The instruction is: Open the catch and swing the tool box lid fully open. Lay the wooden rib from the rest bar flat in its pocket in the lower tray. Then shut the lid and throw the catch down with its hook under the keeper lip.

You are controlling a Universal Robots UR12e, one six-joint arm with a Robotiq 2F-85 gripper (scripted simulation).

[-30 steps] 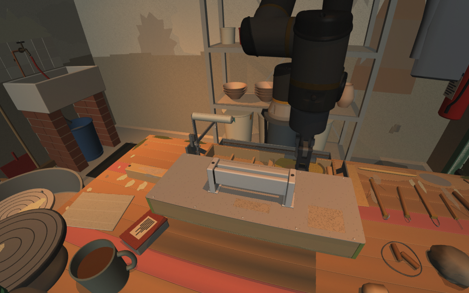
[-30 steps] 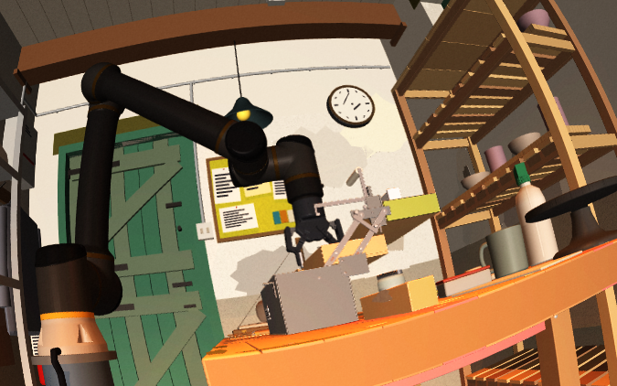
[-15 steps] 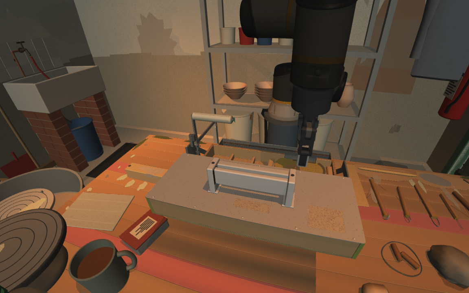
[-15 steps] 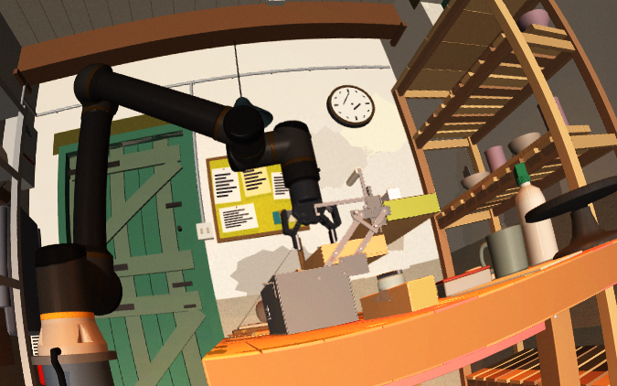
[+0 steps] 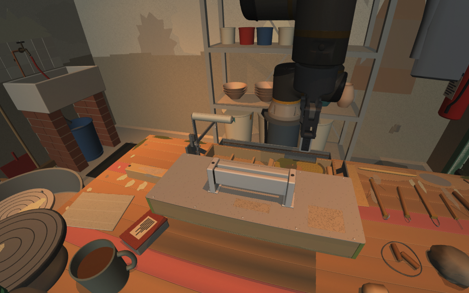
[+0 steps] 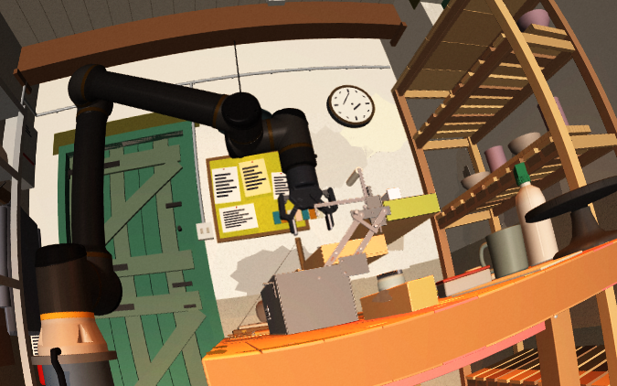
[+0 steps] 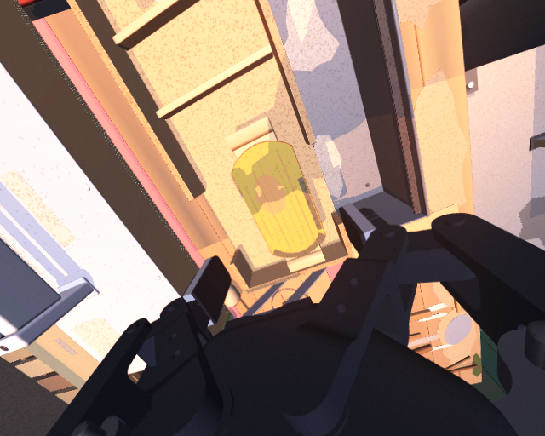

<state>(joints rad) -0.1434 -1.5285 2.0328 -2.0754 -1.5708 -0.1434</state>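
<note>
In the middle of the workbench the tool box stands with its grey lid (image 5: 254, 198) swung fully open toward the side camera, handle (image 5: 252, 177) up, and the lower tray (image 5: 272, 160) exposed behind it. The yellow wooden rib (image 7: 277, 197) lies flat in its pocket in the tray, and my gripper (image 7: 282, 253) hangs above it, open and holding nothing. From the side camera the gripper (image 5: 307, 140) is over the tray's right half. The catch stands at the box's left rear corner.
A mug (image 5: 96, 264) and a red book (image 5: 144, 229) sit left of the lid. Banding wheels (image 5: 14, 233) fill the bench's left end. Loop tools (image 5: 425, 204) lie in a row on the right. A shelf rack (image 5: 283, 73) stands behind the bench.
</note>
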